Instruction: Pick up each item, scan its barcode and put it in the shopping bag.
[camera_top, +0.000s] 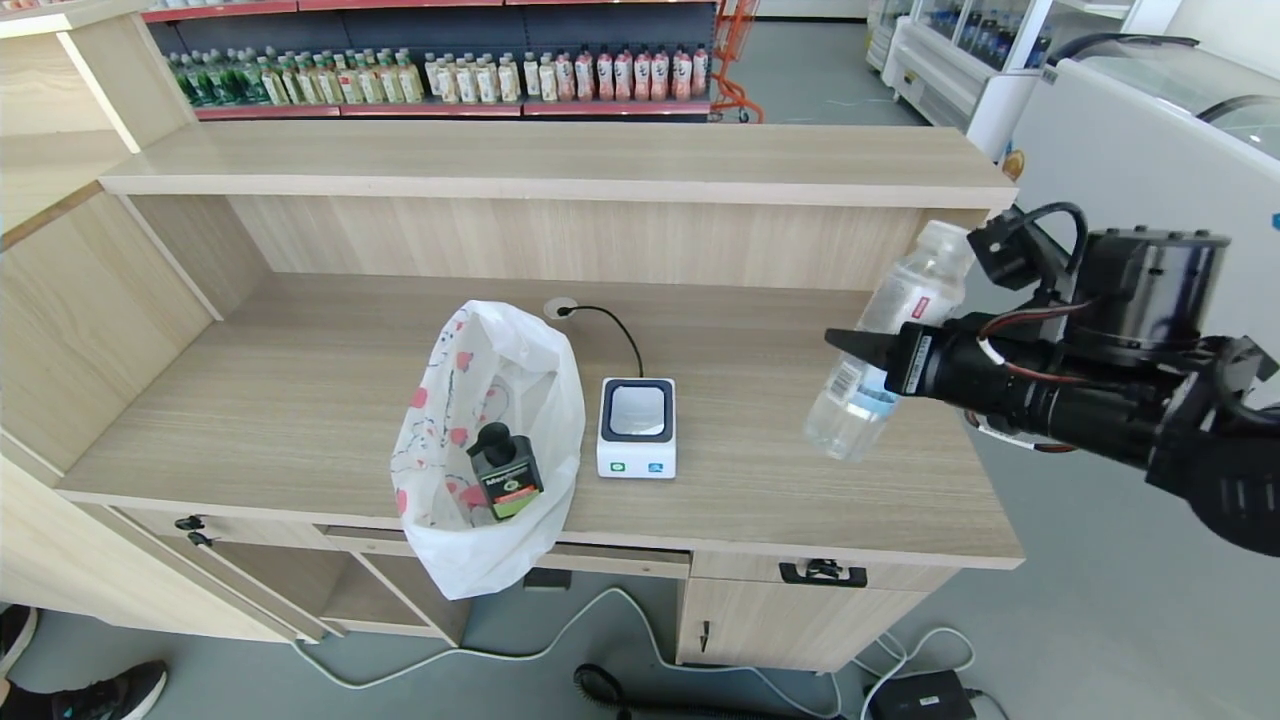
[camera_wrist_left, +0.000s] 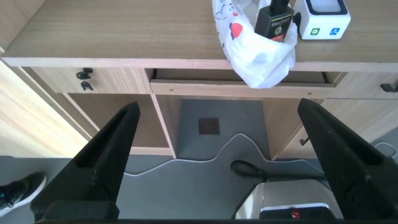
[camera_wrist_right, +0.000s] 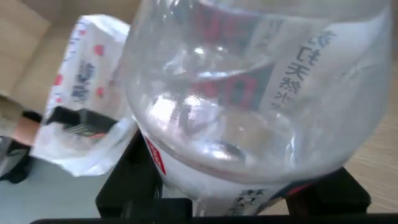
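My right claw (camera_top: 868, 362) is clenched around the middle of a clear water bottle (camera_top: 905, 300), its fingers pressing the label from both sides. The bottle is tilted, with its cap higher and farther from me and its base lower, above the right end of the wooden counter (camera_top: 300, 400). My right wrist camera looks into the bottle (camera_wrist_right: 249, 112) from just behind it and shows the water inside and the printed label.

Just left of this claw, the white scanner (camera_top: 637, 427) sits flat on the counter with its window facing up. A black cable (camera_top: 615, 325) runs from it toward the back of the counter. Left of the scanner, and so farther from the claw, the shopping bag (camera_top: 545, 400) stands open. A black pump bottle (camera_top: 505, 472) leans inside it near the front, and the bag's bottom sags over the counter's front edge.

My left claw (camera_wrist_left: 221, 162) is released, fingers spread wide with nothing between them. It hangs high in front of the counter. Ahead of it I see the bag (camera_wrist_left: 258, 56) drooping past a drawer front (camera_wrist_left: 236, 87), with the pump bottle (camera_wrist_left: 275, 22) and the scanner (camera_wrist_left: 323, 18) beyond.
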